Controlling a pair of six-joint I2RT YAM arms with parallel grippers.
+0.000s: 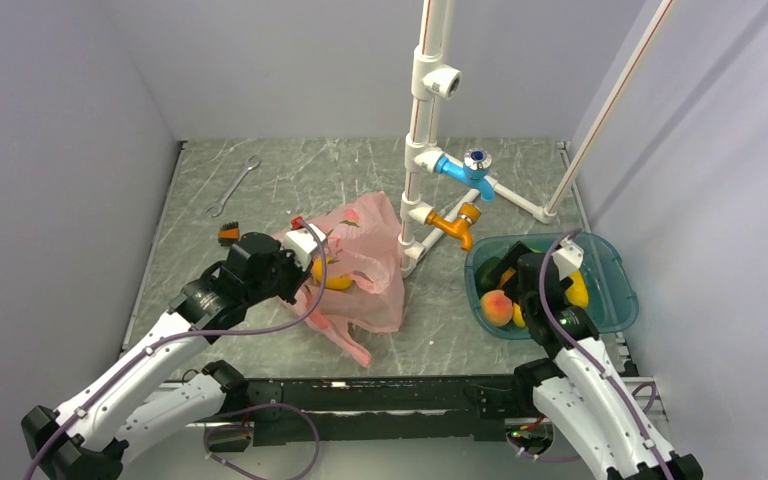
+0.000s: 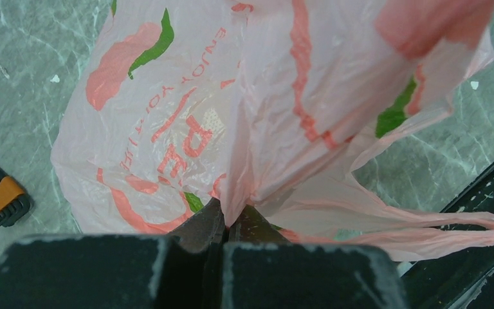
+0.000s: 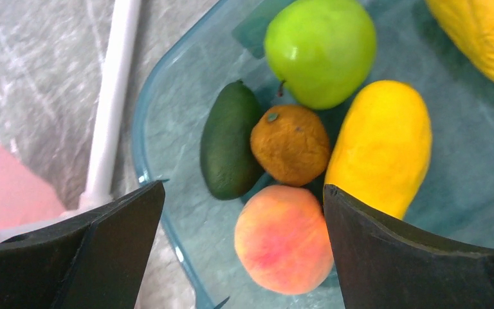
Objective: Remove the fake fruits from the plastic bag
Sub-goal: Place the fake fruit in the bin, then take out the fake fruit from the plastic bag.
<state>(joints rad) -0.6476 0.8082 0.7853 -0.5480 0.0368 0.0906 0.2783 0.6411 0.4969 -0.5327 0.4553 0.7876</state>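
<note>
Top camera looks down from behind; wrist cameras hang close over its crinkly pink plastic bag (image 2: 167, 129) and teal see-through tub (image 3: 173, 129).

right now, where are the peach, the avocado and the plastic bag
peach (image 3: 283, 239), right wrist view, middle of its pink-orange skin
avocado (image 3: 228, 149), right wrist view, middle of its dark green body
plastic bag (image 2: 167, 129), left wrist view, its printed front panel
</note>
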